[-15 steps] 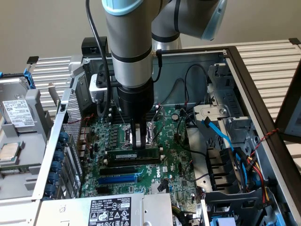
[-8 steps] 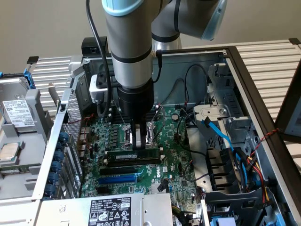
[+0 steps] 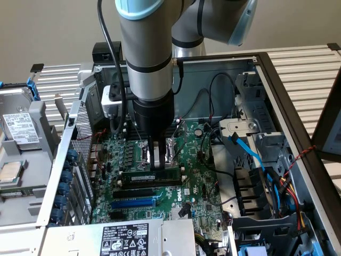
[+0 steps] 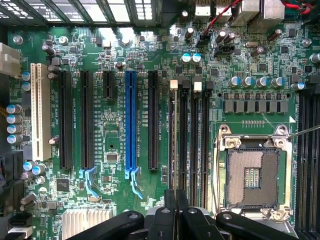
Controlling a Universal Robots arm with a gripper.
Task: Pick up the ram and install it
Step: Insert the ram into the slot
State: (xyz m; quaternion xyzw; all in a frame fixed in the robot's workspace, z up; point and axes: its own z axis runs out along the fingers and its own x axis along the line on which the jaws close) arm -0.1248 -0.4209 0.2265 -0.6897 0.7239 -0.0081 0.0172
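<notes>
Pinching long, thin green circuit-board ram (image 3: 139, 176) by top edge with hand (image 3: 156, 166), pressed nearly together. Held on edge, parallel to long black memory slots (image 4: 184, 140), probably for straight seating.

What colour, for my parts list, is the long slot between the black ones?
Blue slot; wrist view best.

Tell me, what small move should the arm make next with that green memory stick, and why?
Probably press gently straight down. The tool is shut on the ram, which stands on edge lined up along a black memory slot; whether it is fully seated I cannot tell.
</notes>
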